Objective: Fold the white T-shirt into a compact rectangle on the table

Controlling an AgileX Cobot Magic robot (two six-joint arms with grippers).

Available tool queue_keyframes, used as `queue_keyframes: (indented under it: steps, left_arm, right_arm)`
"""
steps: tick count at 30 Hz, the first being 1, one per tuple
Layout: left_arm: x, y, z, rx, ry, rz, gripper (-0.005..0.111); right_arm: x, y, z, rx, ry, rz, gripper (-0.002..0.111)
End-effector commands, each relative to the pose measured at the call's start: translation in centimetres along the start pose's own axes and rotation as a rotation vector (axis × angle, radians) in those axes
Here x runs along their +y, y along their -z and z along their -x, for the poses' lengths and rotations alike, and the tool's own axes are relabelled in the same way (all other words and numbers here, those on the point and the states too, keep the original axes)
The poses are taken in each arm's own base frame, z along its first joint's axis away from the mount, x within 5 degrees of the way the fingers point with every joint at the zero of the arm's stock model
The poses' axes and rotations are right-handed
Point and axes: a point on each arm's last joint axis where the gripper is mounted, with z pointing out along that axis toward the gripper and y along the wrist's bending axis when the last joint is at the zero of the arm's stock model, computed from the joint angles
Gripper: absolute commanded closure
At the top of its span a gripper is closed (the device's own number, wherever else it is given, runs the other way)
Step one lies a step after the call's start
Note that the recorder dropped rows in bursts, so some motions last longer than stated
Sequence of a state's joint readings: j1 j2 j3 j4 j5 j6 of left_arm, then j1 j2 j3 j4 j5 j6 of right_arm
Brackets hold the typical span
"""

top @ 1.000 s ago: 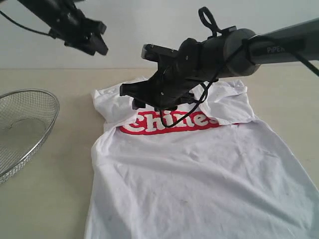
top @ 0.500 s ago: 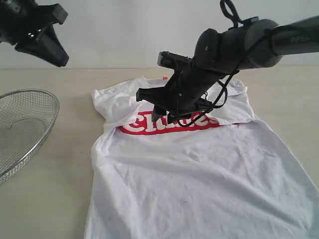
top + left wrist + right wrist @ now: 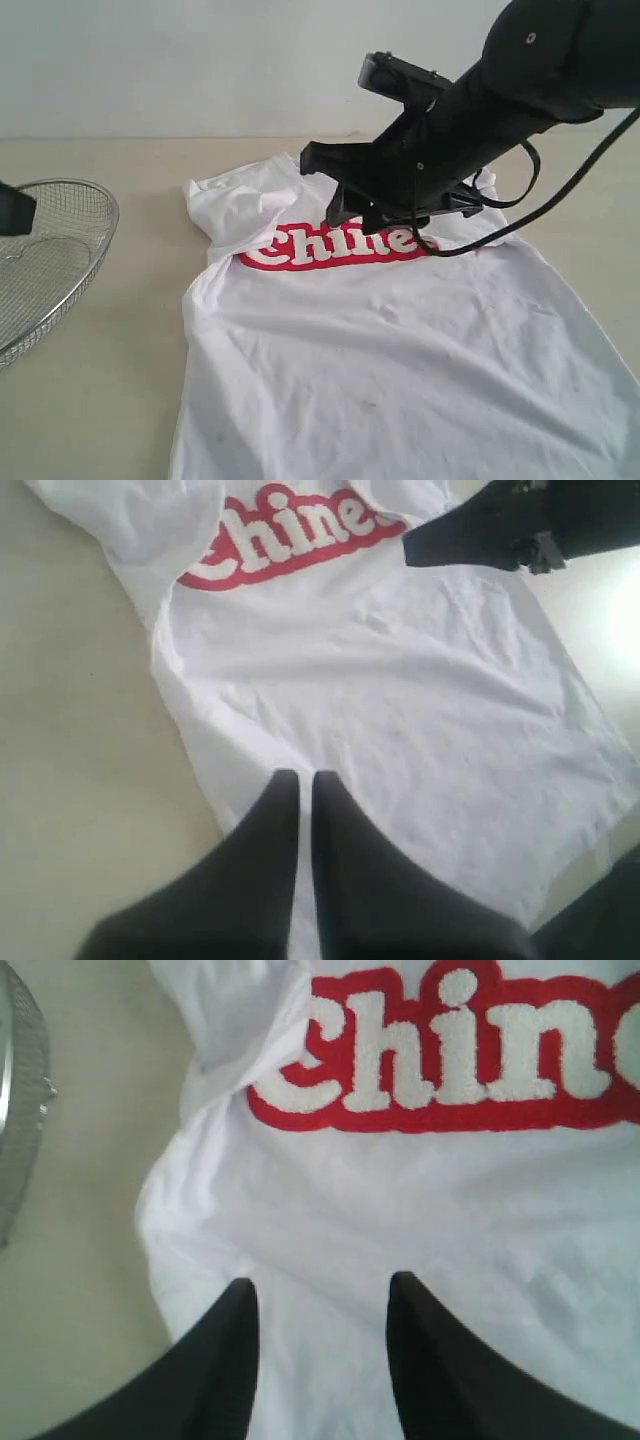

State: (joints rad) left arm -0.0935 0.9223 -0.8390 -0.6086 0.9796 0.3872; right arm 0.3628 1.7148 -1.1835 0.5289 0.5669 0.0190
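We see shirt (image 3: 400, 340) flat on table (image 3: 100, 400); left edge free, room beside it; wire basket (image 3: 50, 260) off left, apart; right gripper (image 3: 320, 1282) spread above chest print (image 3: 450, 1050); left gripper (image 3: 299, 775) pinched closed, empty

The white T-shirt (image 3: 380, 340) carries white lettering on a red band (image 3: 335, 262); beige table (image 3: 110, 390).

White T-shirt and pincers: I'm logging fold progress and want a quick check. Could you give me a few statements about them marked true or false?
1. The white T-shirt lies with its red band facing up. True.
2. The right pincer is shut on the shirt. False: its jaws stand apart above the cloth and grip nothing.
3. The left pincer has its jaws almost together. True.
4. The wire basket sits on the shirt. False: it stands on the table beside the shirt, apart from it.
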Motion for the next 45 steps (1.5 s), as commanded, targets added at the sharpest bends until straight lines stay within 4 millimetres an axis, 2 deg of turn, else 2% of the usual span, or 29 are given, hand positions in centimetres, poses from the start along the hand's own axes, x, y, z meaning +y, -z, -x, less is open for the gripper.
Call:
queue_keyframes:
  steps: [1, 10, 15, 23, 32, 38, 45]
  left_arm:
    - [-0.8, 0.3, -3.2, -0.108, -0.024, -0.064, 0.102]
    - [-1.1, 0.9, -7.5, -0.262, -0.084, -0.052, 0.102]
    - [-0.9, 1.1, -9.0, -0.312, -0.1, -0.026, 0.102]
    - [-0.9, 1.2, -9.3, -0.337, -0.105, -0.018, 0.102]
    - [-0.9, 1.2, -9.3, -0.341, -0.105, -0.014, 0.102]
    - [-0.9, 1.2, -9.3, -0.343, -0.105, -0.013, 0.102]
    - [-0.9, 1.2, -9.3, -0.343, -0.105, -0.013, 0.102]
  right_arm:
    - [0.9, -1.4, 0.5, -0.079, -0.076, 0.106, 0.072]
    - [-0.4, -8.9, 2.6, -0.099, -0.143, 0.089, 0.072]
    - [0.0, -11.3, 4.2, -0.096, -0.149, 0.116, 0.072]
    - [0.5, -12.1, 5.7, -0.134, -0.16, 0.143, 0.072]
    - [-0.2, -14.0, 5.0, -0.09, -0.176, 0.13, 0.072]
    - [-0.3, -14.0, 5.2, -0.116, -0.175, 0.12, 0.072]
    - [-0.6, -15.0, 4.8, -0.125, -0.178, 0.099, 0.072]
